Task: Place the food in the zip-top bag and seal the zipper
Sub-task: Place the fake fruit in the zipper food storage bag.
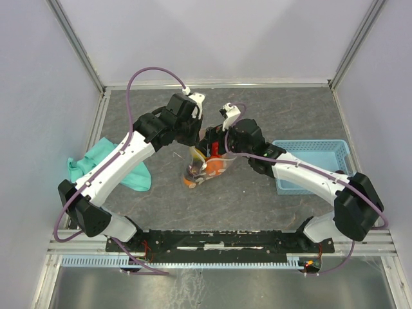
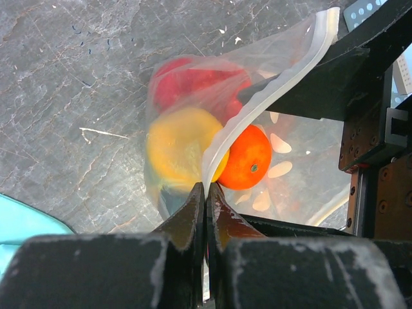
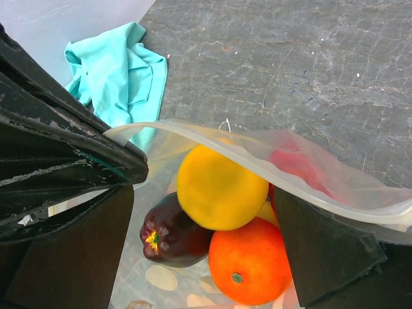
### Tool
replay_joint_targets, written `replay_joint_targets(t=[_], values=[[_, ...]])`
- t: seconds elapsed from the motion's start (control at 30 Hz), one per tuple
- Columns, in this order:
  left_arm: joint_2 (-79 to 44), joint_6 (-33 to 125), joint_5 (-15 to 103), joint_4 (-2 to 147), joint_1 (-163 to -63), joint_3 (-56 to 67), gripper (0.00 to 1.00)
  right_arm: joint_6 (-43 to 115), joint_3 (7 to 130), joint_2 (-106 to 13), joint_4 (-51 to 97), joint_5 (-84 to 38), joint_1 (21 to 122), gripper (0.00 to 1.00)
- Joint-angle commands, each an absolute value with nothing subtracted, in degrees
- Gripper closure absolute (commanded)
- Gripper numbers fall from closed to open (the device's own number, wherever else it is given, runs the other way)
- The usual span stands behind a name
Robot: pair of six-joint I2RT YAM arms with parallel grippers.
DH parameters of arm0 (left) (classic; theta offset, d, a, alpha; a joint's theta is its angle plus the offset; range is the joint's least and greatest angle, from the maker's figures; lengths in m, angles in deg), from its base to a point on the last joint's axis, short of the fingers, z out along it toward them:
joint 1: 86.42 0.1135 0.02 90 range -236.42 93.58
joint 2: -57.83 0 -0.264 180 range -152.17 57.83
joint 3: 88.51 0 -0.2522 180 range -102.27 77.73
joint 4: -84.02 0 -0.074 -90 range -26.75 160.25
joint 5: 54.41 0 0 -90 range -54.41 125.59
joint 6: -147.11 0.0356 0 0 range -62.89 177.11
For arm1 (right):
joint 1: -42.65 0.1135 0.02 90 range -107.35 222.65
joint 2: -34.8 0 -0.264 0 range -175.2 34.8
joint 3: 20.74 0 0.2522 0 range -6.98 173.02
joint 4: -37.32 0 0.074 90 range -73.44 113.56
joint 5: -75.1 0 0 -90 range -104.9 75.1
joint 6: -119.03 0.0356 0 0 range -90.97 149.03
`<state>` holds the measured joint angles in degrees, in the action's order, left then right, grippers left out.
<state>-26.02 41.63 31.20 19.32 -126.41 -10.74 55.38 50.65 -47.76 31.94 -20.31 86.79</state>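
Cloth of teal colour (image 1: pixel 109 168) lies crumpled at the left of the grey surface (image 1: pixel 290 116), and a blue basket (image 1: pixel 312 164) stands at the right. Both are well apart from the zip-top bag (image 1: pixel 206 168), which is in the middle, just under both claws. The left claw (image 2: pixel 206 190) is pressed closed on the zipper (image 2: pixel 277 84). The right claw (image 1: pixel 217 143) has its fingers spread wide at the bag's mouth and grips nothing. Inside the bag are an orange fruit (image 3: pixel 251 264), a yellow fruit (image 3: pixel 222 187), a dark purple piece (image 3: pixel 174 235) and a red piece (image 2: pixel 193 80), all touching.
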Motion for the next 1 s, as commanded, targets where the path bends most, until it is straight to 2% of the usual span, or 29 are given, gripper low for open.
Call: replay_joint_targets(t=[0.0,0.6,0.97], values=[[-26.0,42.5,31.0,20.1,-126.7,-12.0,0.97,55.5,54.1,-43.5,31.5,-19.2,87.0,0.03],[-25.7,42.9,30.0,20.2,-126.7,-11.4,0.97,51.4,58.9,-30.2,-0.4,-5.2,85.5,0.02],[-25.1,43.5,28.1,20.1,-126.7,-11.0,0.97,58.0,60.3,-28.5,-22.1,8.2,76.5,0.04]])
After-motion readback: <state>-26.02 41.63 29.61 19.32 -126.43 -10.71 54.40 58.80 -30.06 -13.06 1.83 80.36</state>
